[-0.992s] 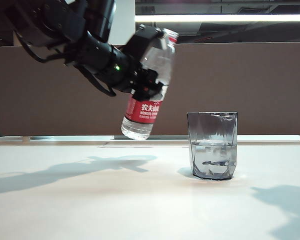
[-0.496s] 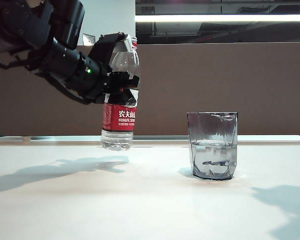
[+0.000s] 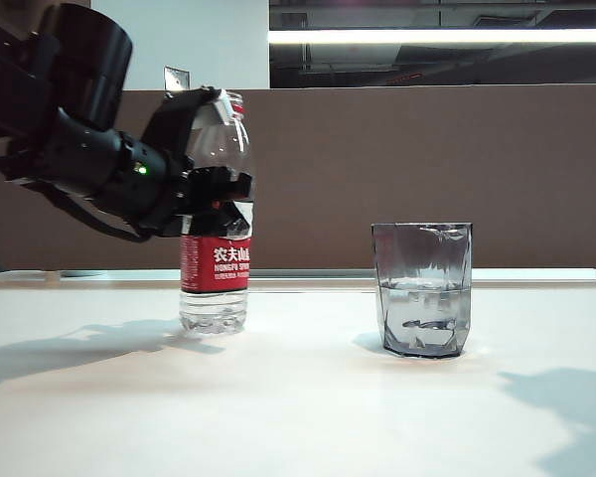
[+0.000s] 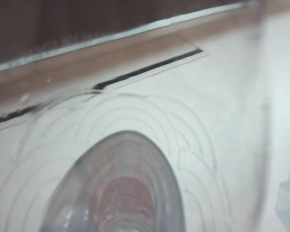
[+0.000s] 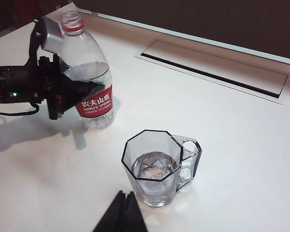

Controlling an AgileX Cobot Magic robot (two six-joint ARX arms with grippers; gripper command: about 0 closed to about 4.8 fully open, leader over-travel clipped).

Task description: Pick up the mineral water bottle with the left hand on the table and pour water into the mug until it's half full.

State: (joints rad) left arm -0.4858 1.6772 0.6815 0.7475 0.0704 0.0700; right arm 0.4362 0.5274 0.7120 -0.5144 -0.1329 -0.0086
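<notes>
The clear plastic red-labelled water bottle [image 3: 217, 260] is being gripped upright by the left claw [image 3: 217, 177]; it should be released only once seated on the white bench [image 3: 298, 397], apart from the smoky faceted glass mug [image 3: 422, 288]. The right claw [image 5: 122, 212] is being held shut near the mug.

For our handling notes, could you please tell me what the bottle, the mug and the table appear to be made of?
The mineral water bottle looks like thin clear plastic, ribbed, with a glossy red printed label. The mug looks like smoky grey transparent glass, faceted, with a handle; clear plastic can't be excluded. The table looks like a smooth white laminate with a slight sheen.
</notes>
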